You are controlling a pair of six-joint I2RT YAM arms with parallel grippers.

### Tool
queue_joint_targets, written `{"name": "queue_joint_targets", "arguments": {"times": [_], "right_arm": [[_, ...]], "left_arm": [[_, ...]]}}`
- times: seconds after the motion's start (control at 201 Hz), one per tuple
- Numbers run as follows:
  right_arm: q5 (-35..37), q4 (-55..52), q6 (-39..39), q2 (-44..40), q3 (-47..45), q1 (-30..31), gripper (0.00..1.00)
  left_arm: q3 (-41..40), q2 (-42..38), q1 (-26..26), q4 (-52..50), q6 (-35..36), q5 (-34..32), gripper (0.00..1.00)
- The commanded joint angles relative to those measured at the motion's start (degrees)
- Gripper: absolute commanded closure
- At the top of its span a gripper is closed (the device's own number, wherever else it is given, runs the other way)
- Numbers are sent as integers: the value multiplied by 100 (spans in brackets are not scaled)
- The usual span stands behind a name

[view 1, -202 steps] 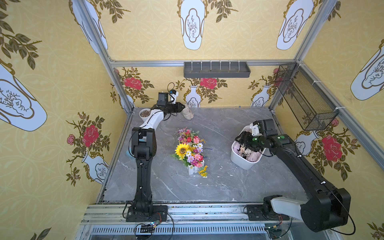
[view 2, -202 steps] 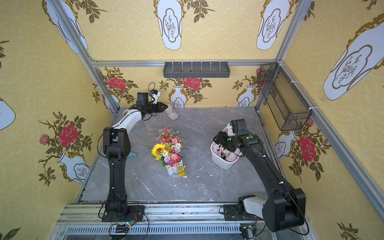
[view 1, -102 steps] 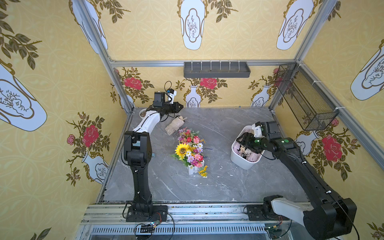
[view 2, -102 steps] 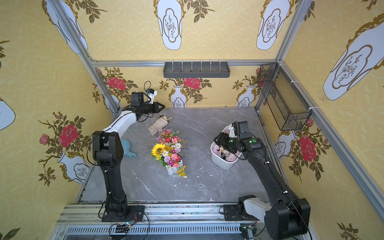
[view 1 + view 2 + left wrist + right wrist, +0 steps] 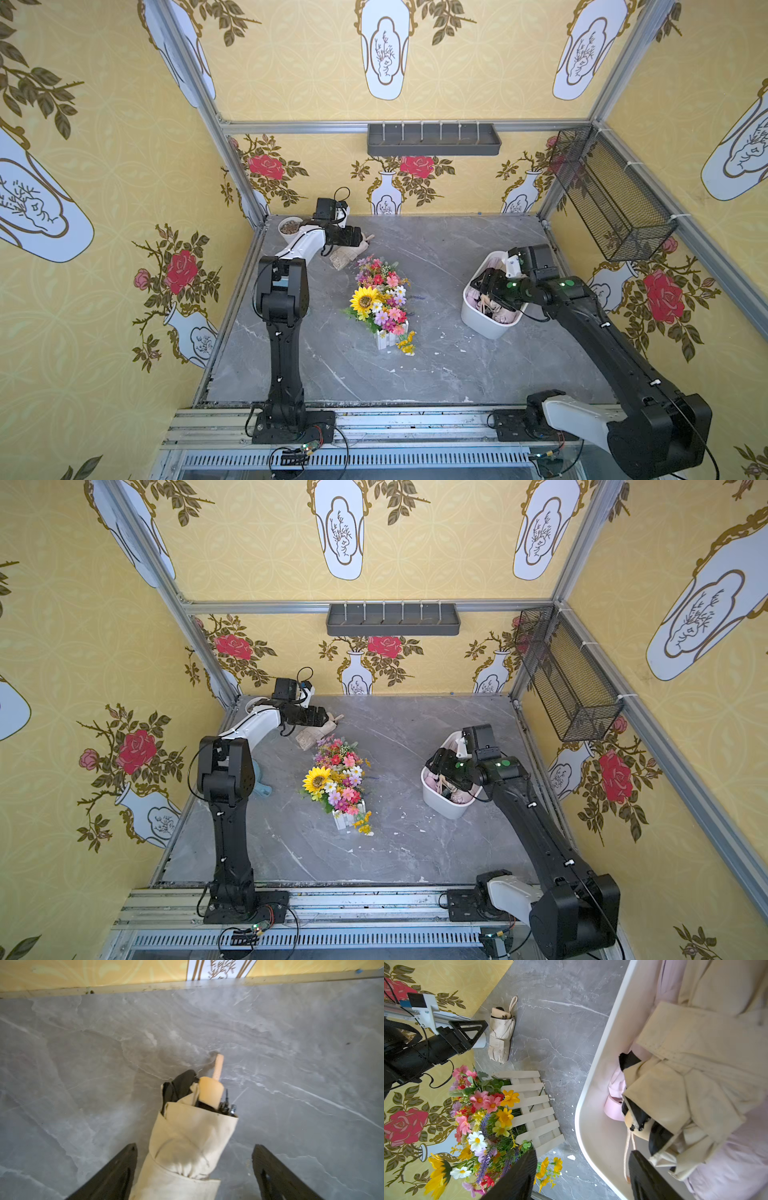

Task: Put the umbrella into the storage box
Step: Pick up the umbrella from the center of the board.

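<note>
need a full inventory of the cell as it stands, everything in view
umbrella: 1, beige, folded, lying at the back of the table
storage box: 1, white, on the table by the right arm
umbrellas in the box: at least 2, beige and pale pink, exact count unclear
flowers: 1 bunch, mixed colours, table centre
picket planter: 1, white, under the flowers
small pot: 1, white, back corner by the left arm
wall shelf: 1, dark grey, back wall
wire basket: 1, black, side wall by the right arm
pale blue object: 1, beside the left arm, mostly hidden
table: 1, grey marble
left gripper: black, open, either side of the umbrella
right gripper: black, open, over the box rim
</note>
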Motion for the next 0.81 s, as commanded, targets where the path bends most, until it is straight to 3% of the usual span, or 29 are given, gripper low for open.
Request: {"name": "queue_joint_targets", "arguments": {"times": [0.0,0.324,0.458,0.518,0.712,0.801], "right_arm": [[-8,228,95,64,-3,55,26],[34,220,97,112,40,110,26],[23,217,99,109,36,110,26],[16,212,102,94,39,110,26],[21,147,135,-26,33,110,26],[19,93,140,-105,42,110,26]], "left_arm": [[89,200,-35,-131,288,-477,8],[389,706,-174,-291,403,-593,8],[289,727,-192,-324,456,-549,14],[288,730,-192,-378,463,-520,21],[345,613,-192,-632,349,-250,58],[335,465,-192,-729,250,-160,68]]}}
